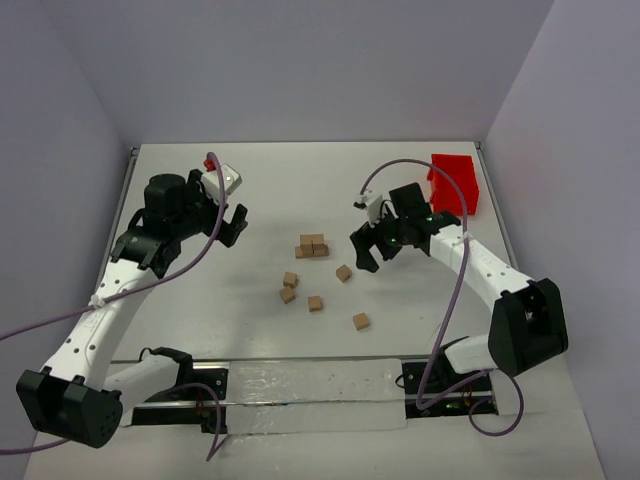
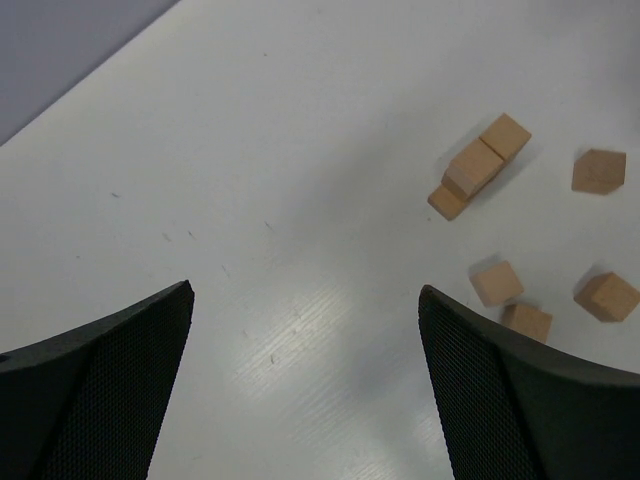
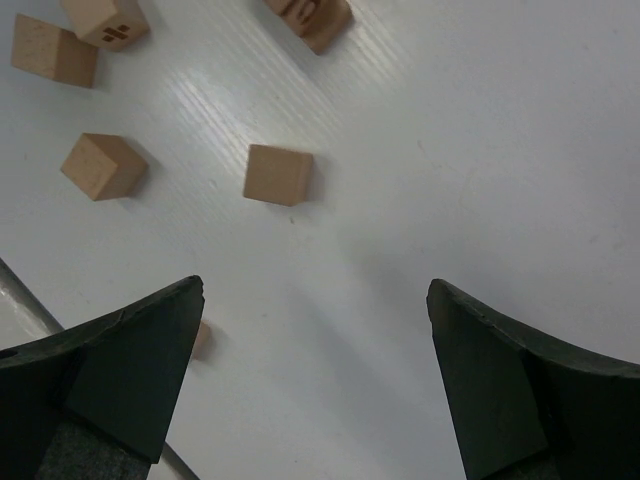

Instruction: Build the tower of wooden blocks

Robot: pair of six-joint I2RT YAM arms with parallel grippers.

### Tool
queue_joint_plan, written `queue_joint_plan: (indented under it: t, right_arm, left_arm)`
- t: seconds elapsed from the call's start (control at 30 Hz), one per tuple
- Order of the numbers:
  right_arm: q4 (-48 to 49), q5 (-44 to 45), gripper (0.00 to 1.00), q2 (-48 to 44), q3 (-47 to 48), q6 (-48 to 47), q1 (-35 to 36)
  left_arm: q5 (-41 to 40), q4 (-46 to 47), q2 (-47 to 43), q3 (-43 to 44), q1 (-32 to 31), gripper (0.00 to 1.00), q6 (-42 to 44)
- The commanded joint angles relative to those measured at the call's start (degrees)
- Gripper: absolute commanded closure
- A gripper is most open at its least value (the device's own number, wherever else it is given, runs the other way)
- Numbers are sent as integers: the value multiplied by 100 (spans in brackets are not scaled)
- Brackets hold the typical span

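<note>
Left pincer [image 2: 305, 300]: apart, empty.
Right pincer [image 3: 315, 290]: apart, empty.
Tower [image 1: 313, 246]: low cluster.
Blocks [image 1: 316, 303]: five scattered loose on surface [image 1: 200, 300].

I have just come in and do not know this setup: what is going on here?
A robot is building a tower from wood blocks. Right now it holds nothing: the left gripper and the right gripper both hover with jaws open. A small cluster of blocks sits together in the middle, five loose blocks lie nearer the robot, and a red bin stands at the far right.
</note>
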Motion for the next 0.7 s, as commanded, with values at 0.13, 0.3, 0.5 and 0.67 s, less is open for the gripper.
queue_joint_plan:
  t: [0.13, 0.3, 0.5, 0.67]
  right_arm:
    - [664, 910, 4, 244, 142, 1130, 991]
    - [867, 1145, 13, 722, 115, 1327, 1204]
    - [991, 1404, 17, 1073, 141, 1379, 1313]
    - [1119, 1454, 26, 1324, 168, 1358, 1357]
  left_arm:
    - [-210, 612, -265, -484, 217, 1, -818]
    - [-352, 787, -181, -639, 240, 2, -1039]
    - [-374, 954, -49, -589, 260, 2, -1113]
    - [-339, 1069, 70, -583, 269, 2, -1145]
